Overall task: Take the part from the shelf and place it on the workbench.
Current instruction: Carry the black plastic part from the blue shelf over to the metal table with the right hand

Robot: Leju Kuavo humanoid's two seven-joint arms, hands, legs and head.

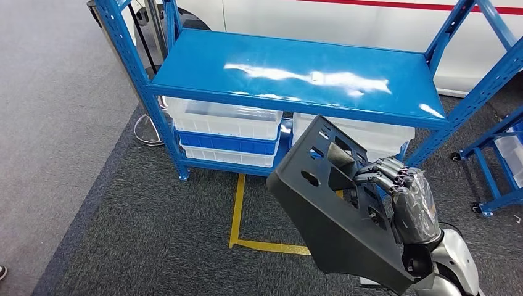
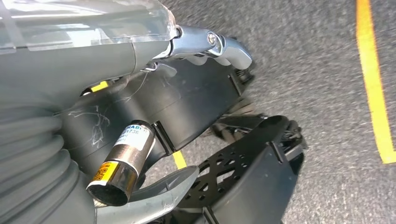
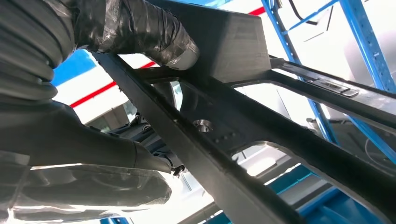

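Holding the black part (image 1: 336, 213) clear of the blue shelf (image 1: 296, 74), the right hand (image 1: 404, 191) has its dark fingers (image 1: 382, 169) curled over the part's slotted upper edge at the lower right of the head view; the right wrist view confirms it, with the thick thumb (image 3: 154, 35) pressed against one of the part's flat bars (image 3: 224, 140). The part hangs tilted in the air, in front of the shelf's clear and blue bins (image 1: 225, 132) and above the grey carpet with its yellow floor line (image 1: 237, 213). Judging from this, the pick-up looks done: the shelf's top deck in the upper middle of the frame is bare and the part is off it. What seems left is the whole second half, carrying the part to a workbench and setting it down. The left hand (image 2: 140, 107) hangs low over the carpet, its fingers seeming to be open and nearly straight, though I cannot tell their state for certain.
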